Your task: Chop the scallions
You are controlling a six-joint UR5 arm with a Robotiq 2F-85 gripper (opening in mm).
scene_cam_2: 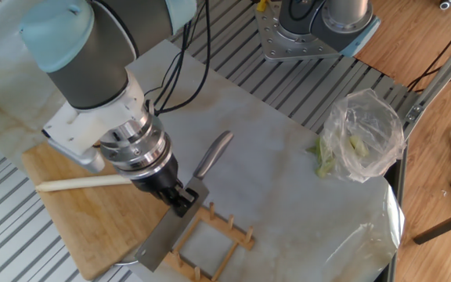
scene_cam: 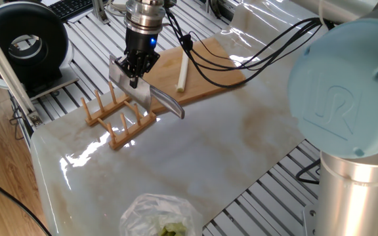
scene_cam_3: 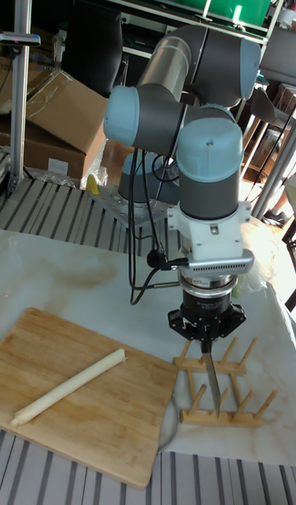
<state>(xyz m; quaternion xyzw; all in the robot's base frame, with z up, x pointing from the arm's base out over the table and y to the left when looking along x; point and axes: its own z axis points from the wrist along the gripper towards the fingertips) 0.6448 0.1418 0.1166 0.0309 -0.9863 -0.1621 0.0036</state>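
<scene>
The counter (scene_cam: 195, 157), a glossy marble-patterned slab, filled most of both fixed views, set on a ribbed metal frame. The UR5 arm (scene_cam: 343, 98) loomed at the right of one fixed view, its pale blue joint cap embossed with the "UR" logo; no other writing could be read. A wooden cutting board (scene_cam: 209, 72) lay at the upper middle of that view, and at the lower left in the tall fixed view (scene_cam_3: 74, 398).

A clear plastic bag (scene_cam_2: 362, 133) with green bits sat at the right of the other fixed view, well apart from the board. A wooden peg rack (scene_cam: 120, 118) stood on the counter just beside the board's near edge.

The cleaver (scene_cam_2: 171, 235) hung over the rack, blade angled down toward the lower left of the other fixed view and its metal handle (scene_cam_2: 212, 157) pointing up and right. The tool (scene_cam: 135, 72) was clamped narrowly on the cleaver near where blade meets handle, fingers closed on the metal; a blue light glowed on its wrist.

The scallions (scene_cam: 182, 72), a single whole pale stalk, lay on the cutting board, just right of the tool in one fixed view and untouched by the blade; in the tall fixed view it lay diagonally across the board (scene_cam_3: 67, 386).
</scene>
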